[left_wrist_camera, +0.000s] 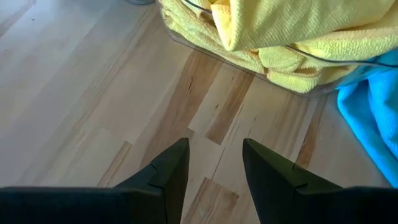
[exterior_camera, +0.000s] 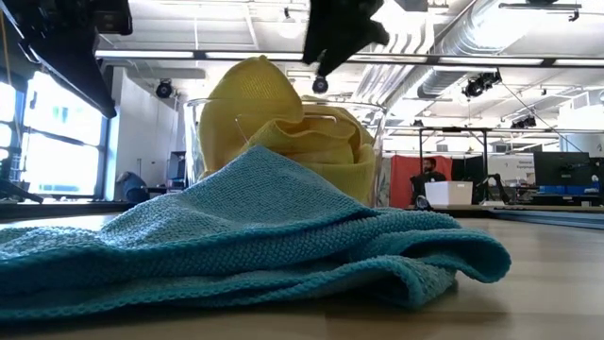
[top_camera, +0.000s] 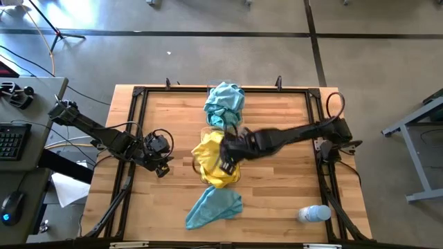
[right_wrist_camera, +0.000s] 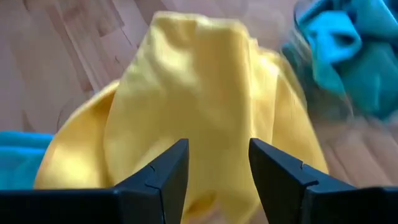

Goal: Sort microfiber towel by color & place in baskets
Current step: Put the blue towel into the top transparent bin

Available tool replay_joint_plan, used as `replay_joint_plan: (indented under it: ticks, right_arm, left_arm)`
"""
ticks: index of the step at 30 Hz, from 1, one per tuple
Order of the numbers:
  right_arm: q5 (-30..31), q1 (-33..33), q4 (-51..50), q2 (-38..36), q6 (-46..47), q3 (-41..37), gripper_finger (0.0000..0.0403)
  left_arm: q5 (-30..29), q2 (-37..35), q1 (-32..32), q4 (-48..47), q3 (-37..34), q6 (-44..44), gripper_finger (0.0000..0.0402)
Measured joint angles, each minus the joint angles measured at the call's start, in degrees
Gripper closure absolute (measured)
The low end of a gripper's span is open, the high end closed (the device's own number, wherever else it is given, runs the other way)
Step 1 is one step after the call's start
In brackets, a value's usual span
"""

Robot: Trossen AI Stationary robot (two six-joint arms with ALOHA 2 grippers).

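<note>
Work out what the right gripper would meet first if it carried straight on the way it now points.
Most likely the heaped yellow towels in their basket: the open right gripper hangs just above the pile, empty, pointing down at it. Exact gap is unclear.

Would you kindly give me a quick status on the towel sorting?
Right gripper open above yellow towels in basket. Left gripper open, idle over table. One teal towel loose. Nothing blocking.

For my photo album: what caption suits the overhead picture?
Right end effector open above heaped bright yellow microfiber towels in a clear plastic bin; a loose teal-blue microfiber towel lies on the wooden table.
</note>
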Motion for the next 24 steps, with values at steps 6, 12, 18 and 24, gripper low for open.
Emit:
replay_joint_plan:
  ticks: [6,12,18,24]
  right_arm:
    - [4.02,10.33,-6.07,-0.04,17.55,-1.27,0.0238]
    - [9.42,21.70,-4.69,-0.04,40.63,-4.41,0.0238]
    - [10.29,27.31,1.97,1.26,52.41,-8.48,0.0238]
    - [5.06,27.00,9.34,7.48,56.11,-10.77,0.0238]
  left_arm:
    - [0.32,0.00,0.00,-0.02,0.00,1.97,0.0261]
    - [1.78,0.00,0.02,-0.02,0.00,4.08,0.0261]
    - [3.27,0.00,0.00,0.03,0.00,6.47,0.0261]
    - [3.54,0.01,0.01,0.09,0.00,6.32,0.0261]
